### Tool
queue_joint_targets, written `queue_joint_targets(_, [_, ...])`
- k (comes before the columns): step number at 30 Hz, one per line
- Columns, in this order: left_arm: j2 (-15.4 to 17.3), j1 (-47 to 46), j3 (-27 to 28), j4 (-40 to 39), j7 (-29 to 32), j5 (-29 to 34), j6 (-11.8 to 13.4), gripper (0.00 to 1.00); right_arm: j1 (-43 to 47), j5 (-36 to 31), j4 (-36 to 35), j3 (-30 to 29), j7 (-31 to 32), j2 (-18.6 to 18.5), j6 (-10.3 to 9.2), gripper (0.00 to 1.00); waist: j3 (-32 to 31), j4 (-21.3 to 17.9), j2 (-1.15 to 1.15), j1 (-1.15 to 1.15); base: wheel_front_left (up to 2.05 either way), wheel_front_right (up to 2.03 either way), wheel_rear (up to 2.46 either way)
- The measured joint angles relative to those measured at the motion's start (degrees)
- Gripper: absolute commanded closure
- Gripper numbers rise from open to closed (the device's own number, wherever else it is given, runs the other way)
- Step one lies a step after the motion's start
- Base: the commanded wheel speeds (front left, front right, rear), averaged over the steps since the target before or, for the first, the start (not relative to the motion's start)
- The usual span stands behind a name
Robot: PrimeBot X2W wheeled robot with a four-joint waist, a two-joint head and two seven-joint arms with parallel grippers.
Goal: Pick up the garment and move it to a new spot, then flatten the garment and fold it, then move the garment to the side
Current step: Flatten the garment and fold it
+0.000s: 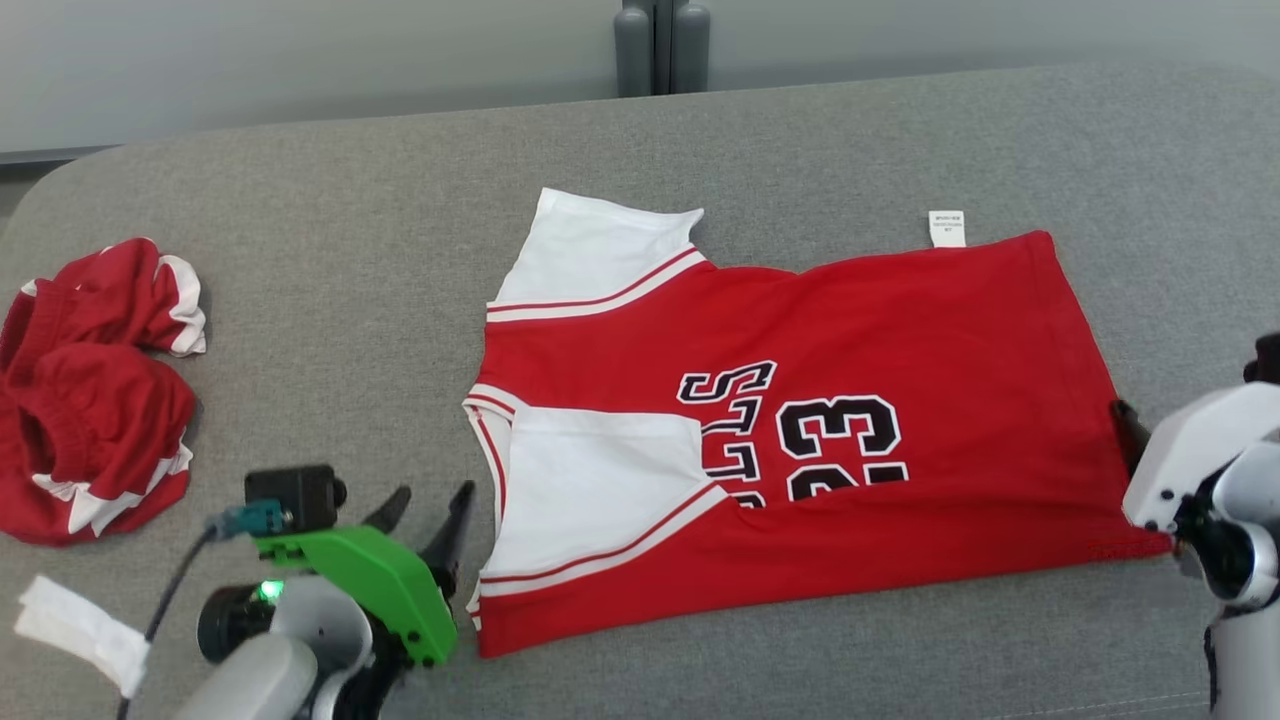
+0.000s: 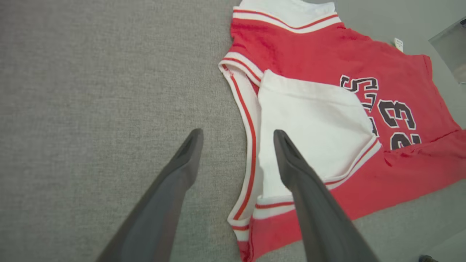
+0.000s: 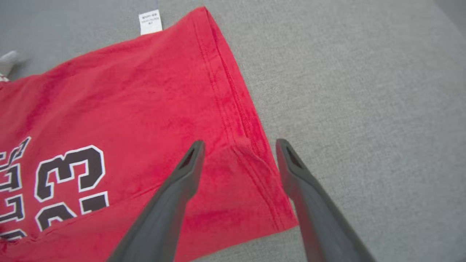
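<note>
The red jersey (image 1: 800, 420) lies flat on the grey cushion surface (image 1: 300, 250), in the middle and a little to the right. Its long axis runs left to right: the neck and white sleeves are at the left end, the hem and the small white label (image 1: 946, 228) at the right end. The near long edge looks already folded over, because a red strip covers the lower part of the number.

The left gripper (image 1: 432, 500) stands with its fingers wide apart and holds nothing. It is just beside the near left corner, and in its wrist view one finger is over the bare grey surface and the other over the white sleeve. The right gripper (image 3: 239, 143) is also spread wide and empty, at the near right corner, with the hem running between its two fingers. I cannot tell if either one touches the cloth.

So the jersey lies between the two grippers, one at each end of the long axis. I judge that the left arm suits the neck end and the right arm the hem end

A second crumpled red garment (image 1: 90, 400) lies well apart at the far left
</note>
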Motion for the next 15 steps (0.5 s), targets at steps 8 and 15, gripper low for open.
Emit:
queue_joint_targets(8, [-1.5,-21.7,1.1,8.4,9.1,-0.4,-3.6,0.00,-19.1,1.3,4.9,11.3,6.8,-7.5,-0.02,0.00,4.9,-0.9,0.00,0.00,0.00,0.00,0.00])
queue_joint_targets(15, [-3.8,-36.8,2.2,19.6,12.2,0.1,-5.7,0.00,-33.9,4.5,15.5,20.1,6.6,-9.5,-0.01,0.00,11.1,-2.4,0.00,0.00,0.00,0.00,0.00])
